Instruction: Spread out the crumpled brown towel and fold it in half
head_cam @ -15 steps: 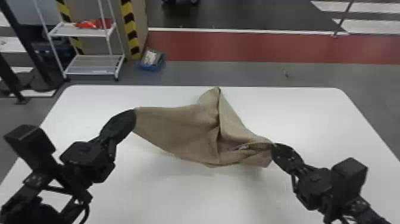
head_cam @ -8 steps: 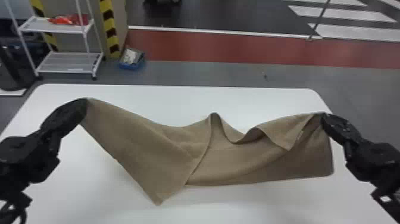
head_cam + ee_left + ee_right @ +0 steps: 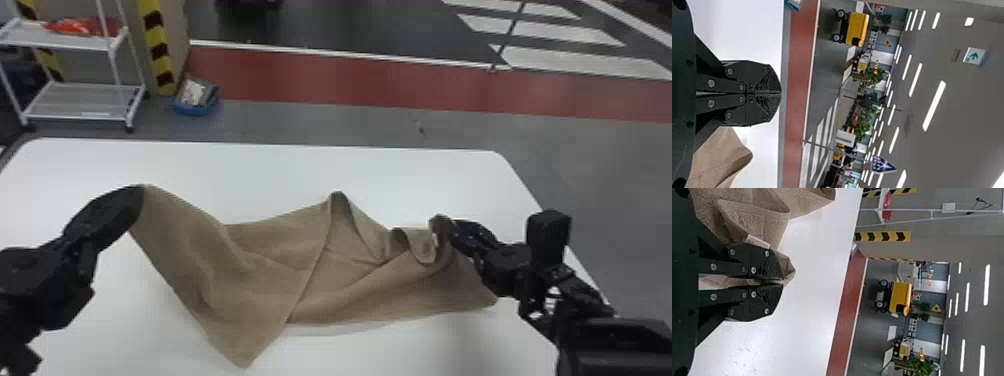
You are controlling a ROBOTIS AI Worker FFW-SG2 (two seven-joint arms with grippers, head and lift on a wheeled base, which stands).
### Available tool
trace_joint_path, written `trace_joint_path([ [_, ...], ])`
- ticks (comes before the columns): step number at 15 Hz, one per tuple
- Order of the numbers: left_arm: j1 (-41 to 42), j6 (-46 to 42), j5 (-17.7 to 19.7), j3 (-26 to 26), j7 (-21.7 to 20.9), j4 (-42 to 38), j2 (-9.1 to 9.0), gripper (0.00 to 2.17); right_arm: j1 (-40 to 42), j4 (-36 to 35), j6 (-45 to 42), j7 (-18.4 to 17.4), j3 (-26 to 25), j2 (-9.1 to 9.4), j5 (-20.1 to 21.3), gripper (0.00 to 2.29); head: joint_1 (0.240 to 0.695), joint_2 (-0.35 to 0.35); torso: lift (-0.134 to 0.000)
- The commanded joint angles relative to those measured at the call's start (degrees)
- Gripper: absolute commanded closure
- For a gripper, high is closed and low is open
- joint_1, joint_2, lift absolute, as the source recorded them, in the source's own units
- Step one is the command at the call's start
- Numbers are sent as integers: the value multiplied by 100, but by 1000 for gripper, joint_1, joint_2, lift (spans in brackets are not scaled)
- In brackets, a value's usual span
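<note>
Over the flat white bench (image 3: 410,175), the jaws of the black left gripper (image 3: 780,93) and black right gripper (image 3: 781,282) pinch the crumpled brown cloth towel (image 3: 255,285) at ten and two o'clock, presumably to tension it open.

The towel (image 3: 250,280) extends between left gripper (image 3: 134,201) and right gripper (image 3: 457,231), over the table (image 3: 200,167). Its right end is bunched, apparently gripped.

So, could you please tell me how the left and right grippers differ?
The left gripper has its fingers pressed together, while the right gripper has a slight gap with the brown towel in it. Cloth pokes past the right gripper's tips, not the left gripper's. Both are black and hold the towel.
</note>
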Motion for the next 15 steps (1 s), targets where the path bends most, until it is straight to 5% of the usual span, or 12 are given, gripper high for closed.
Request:
trace_joint_path([
  [1,-27,23,-105,-15,23,84,-8,1443,50,134,-359,-113,-104,-13,75,-2,695,-170,-123],
  [4,-265,23,-316,-173,128,322,-35,1295,463,-147,-781,-122,-720,-13,-21,63,695,-185,-123],
  [6,-423,41,-492,-313,225,471,-61,49,806,-473,-957,-104,-1054,-13,-285,63,695,-229,-123],
  [11,-511,445,-1432,-498,594,612,-202,26,1500,-1132,-1502,-25,-1352,128,-795,70,695,-273,-123],
  [15,131,392,-1177,-296,-21,295,-149,39,1597,-1228,-1520,10,-1273,189,-804,76,695,-247,-123],
])
